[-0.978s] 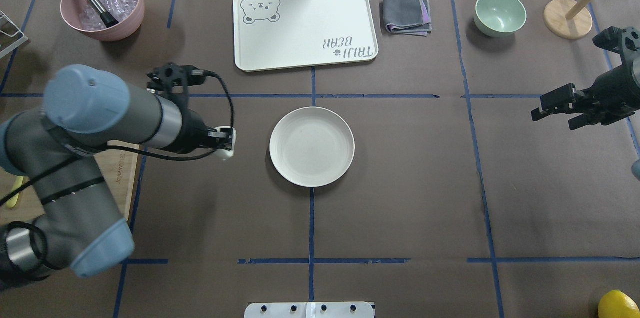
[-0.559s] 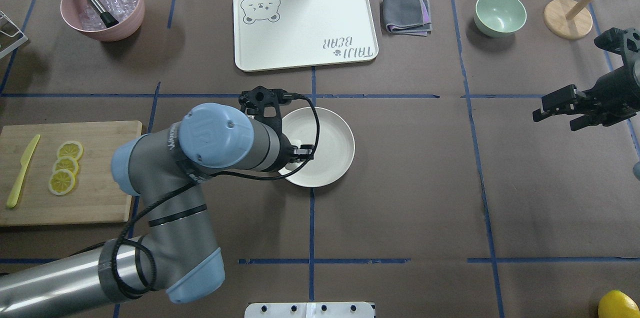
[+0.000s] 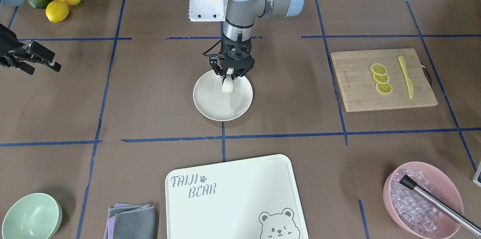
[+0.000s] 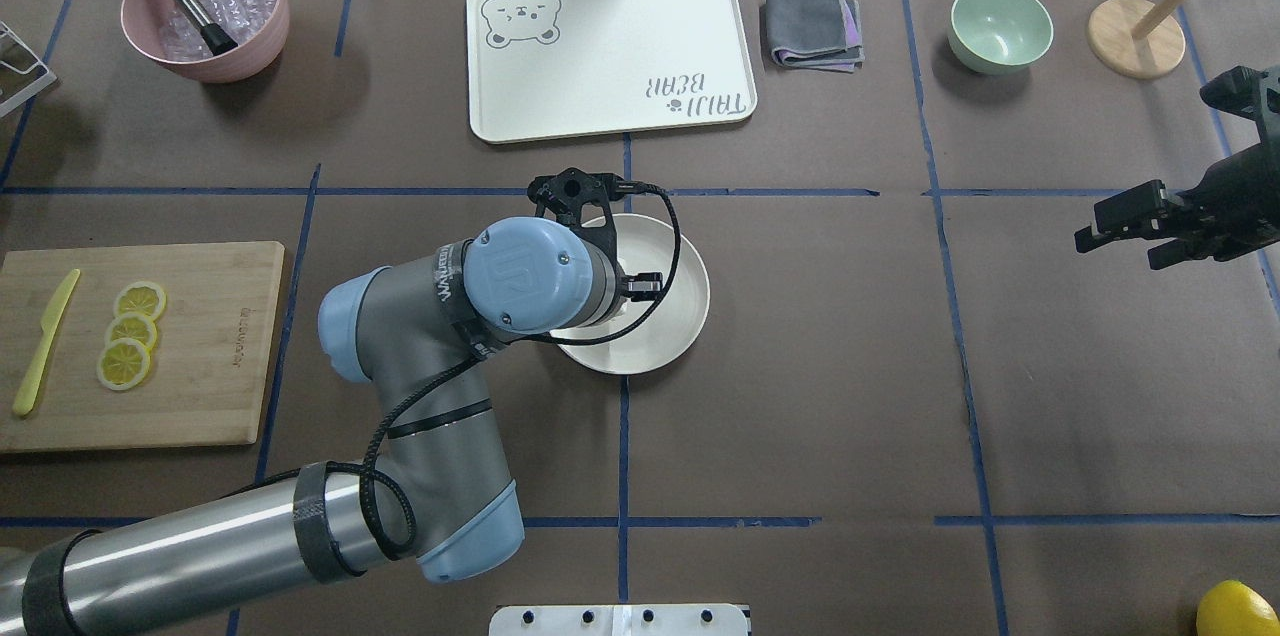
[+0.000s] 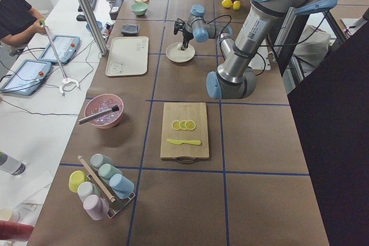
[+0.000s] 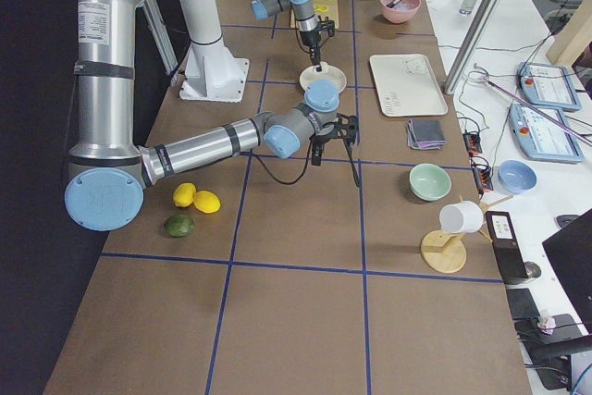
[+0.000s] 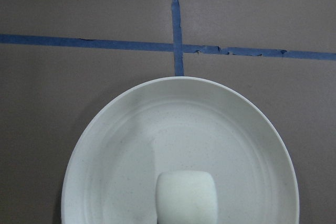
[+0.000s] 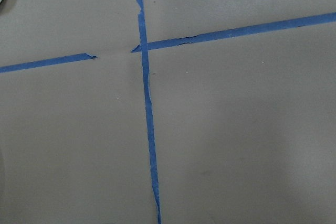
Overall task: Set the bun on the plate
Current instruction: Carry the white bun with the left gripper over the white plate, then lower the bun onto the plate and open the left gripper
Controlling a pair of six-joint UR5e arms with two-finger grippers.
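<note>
The small white bun [image 3: 227, 85] hangs between the fingers of my left gripper [image 3: 229, 77], which is shut on its upper part. It is over the robot-side half of the round cream plate [image 3: 218, 105]. In the left wrist view the bun [image 7: 186, 196] shows at the bottom centre over the plate [image 7: 210, 124], with a shadow beside it. From overhead, my left wrist covers the bun and part of the plate [image 4: 672, 316]. My right gripper [image 4: 1115, 251] hovers open and empty far to the right, also seen in the front view [image 3: 43, 67].
A bear-print tray [image 4: 610, 51] lies beyond the plate, with a folded cloth [image 4: 812, 24] and a mint-green bowl [image 4: 1000, 26] to its right. A pink bowl of ice [image 4: 205, 11] stands far left. A cutting board [image 4: 200, 346] holds lemon slices and a knife.
My left arm has swung right from beside the cutting board to above the plate, carrying the bun. The right gripper stayed almost still.
</note>
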